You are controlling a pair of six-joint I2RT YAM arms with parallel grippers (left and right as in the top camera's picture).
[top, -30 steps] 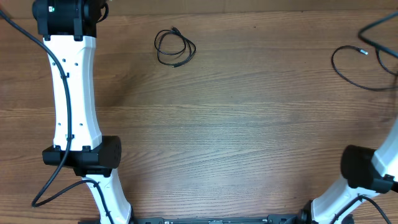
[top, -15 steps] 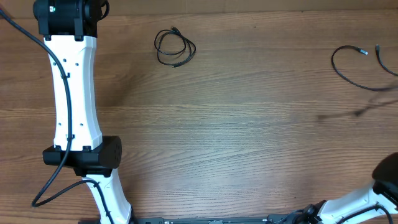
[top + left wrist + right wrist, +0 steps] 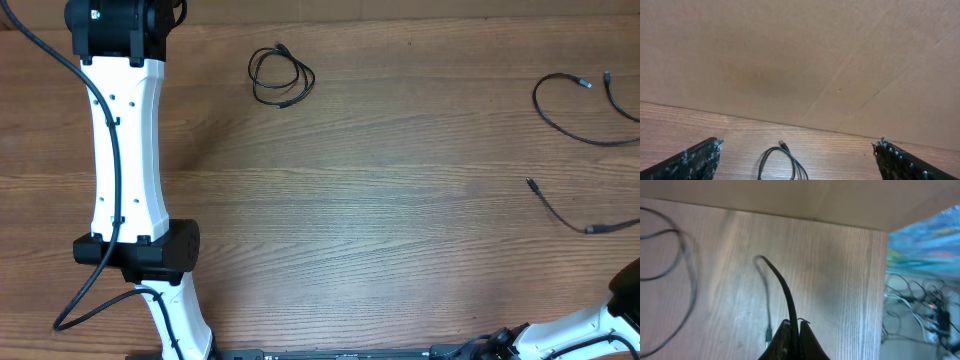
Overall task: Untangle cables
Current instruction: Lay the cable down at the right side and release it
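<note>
L claw [image 3: 799, 145] spread wide, high over the counter [image 3: 400, 200] nr far L corner, facing a cardboard wall [image 3: 790, 60]. Coiled cord [image 3: 281, 77] lies flat by the far edge, L of ctr, ahead of that claw and not touched. Looped cord [image 3: 575, 115] in far R corner. Short cord [image 3: 556, 208] by R edge, runs off frame. R claw [image 3: 792, 326] pressed together, pinching a black strand [image 3: 781, 287] that arcs above the wood; can't tell if it's the short cord.
</note>
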